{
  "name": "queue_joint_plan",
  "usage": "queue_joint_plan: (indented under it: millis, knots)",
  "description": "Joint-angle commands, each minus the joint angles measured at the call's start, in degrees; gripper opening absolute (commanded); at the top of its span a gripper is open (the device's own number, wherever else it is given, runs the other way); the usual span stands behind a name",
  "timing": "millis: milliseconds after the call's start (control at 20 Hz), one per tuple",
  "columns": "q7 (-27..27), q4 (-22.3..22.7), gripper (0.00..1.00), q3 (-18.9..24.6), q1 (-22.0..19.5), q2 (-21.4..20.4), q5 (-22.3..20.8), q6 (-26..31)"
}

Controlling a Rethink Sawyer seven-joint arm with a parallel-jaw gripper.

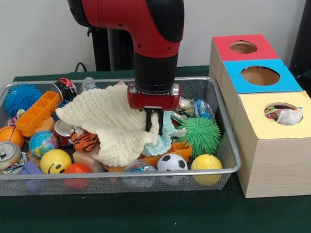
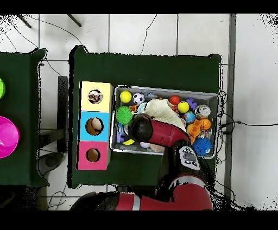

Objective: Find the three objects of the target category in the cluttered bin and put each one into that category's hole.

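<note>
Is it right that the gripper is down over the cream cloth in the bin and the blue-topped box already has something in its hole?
Not quite: the front view shows the item in the yellow-topped box; the blue-topped box looks empty. The gripper is over the cream cloth.

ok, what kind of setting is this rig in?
Looks like a robotics lab test cell, not a home or factory. Cues: a green-covered table holding a wire mesh bin of mixed toys, a purpose-built wooden sorting box with colour-coded holes, and loose cables on a tiled floor.
</note>
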Motion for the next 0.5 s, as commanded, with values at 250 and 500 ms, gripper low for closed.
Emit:
queue_joint_plan:
  millis: [250, 500]
  knots:
    - [7.77, 3.49, 0.00, 4.98, -0.17, -6.53, 2.76, 14.35]
    - [11.23, 2.80, 0.00, 3.59, 2.82, -14.72, 5.79, 25.26]
